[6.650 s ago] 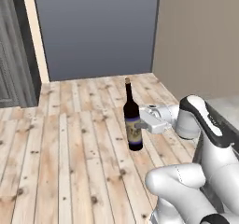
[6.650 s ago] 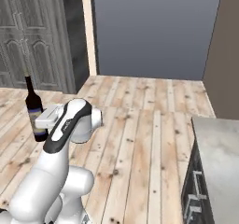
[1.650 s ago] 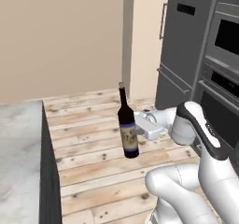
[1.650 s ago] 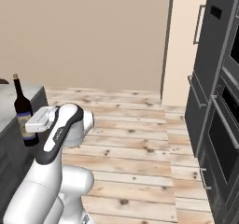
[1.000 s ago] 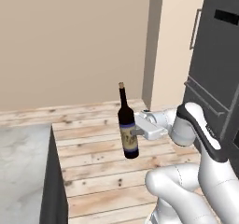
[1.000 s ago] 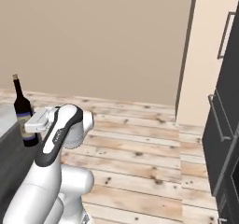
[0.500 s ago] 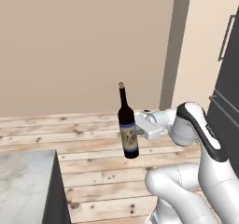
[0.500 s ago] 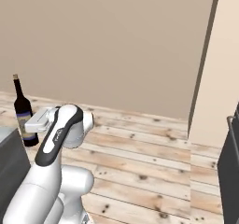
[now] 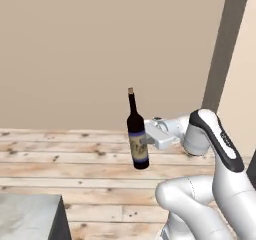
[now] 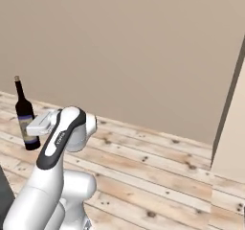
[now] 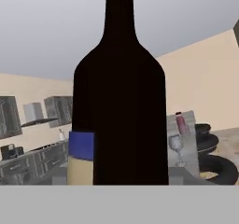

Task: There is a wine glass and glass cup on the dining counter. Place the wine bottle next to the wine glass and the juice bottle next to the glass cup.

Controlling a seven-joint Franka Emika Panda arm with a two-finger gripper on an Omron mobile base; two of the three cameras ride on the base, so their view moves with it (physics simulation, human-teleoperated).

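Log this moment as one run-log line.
gripper: shut on wine bottle | bottle: upright, carried above wood floor | dining counter: corner at lower left

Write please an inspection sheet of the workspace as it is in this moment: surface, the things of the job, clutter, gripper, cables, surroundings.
Surface: a grey stone counter corner at the lower left of the left base view, bare where visible.
Job's things: wine bottle upright, held clear of the wooden floor; in the hand view a wine glass and a reddish bottle are pictured on a flat grey panel far behind it.
Clutter: nothing seen.
Gripper: gripper shut on the wine bottle at its label.
Cables: nothing seen.
Surroundings: plain beige wall; dark upright strip at right.
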